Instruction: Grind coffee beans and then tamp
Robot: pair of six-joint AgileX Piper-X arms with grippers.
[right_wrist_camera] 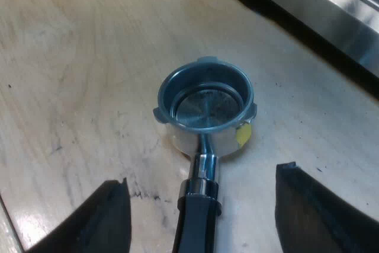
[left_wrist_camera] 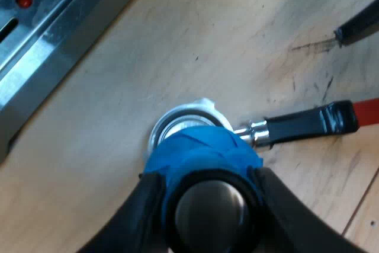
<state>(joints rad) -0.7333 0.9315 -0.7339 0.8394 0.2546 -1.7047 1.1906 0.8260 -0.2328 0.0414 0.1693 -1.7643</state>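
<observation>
The bench (right_wrist_camera: 71, 87) is a light wooden surface with visible grain and dark scuff marks (right_wrist_camera: 142, 194) beside the holder's handle. The metal holder (right_wrist_camera: 207, 111) lies on it, basket opening upward. Its dark handle (left_wrist_camera: 308, 124) runs along the wood and ends in a red end (left_wrist_camera: 368, 109). The espresso machine (right_wrist_camera: 331, 10) stands on the bench, near the holder but apart from it.

This looks like a coffee bench in a workshop rather than a home kitchen. The pale wooden worktop (left_wrist_camera: 177, 45) is scuffed and streaked with dark marks. A steel espresso machine (left_wrist_camera: 53, 34) stands well beyond the jaws of the left gripper (left_wrist_camera: 207, 177), and between them sits a tamper (left_wrist_camera: 201, 146) bound in blue tape.
</observation>
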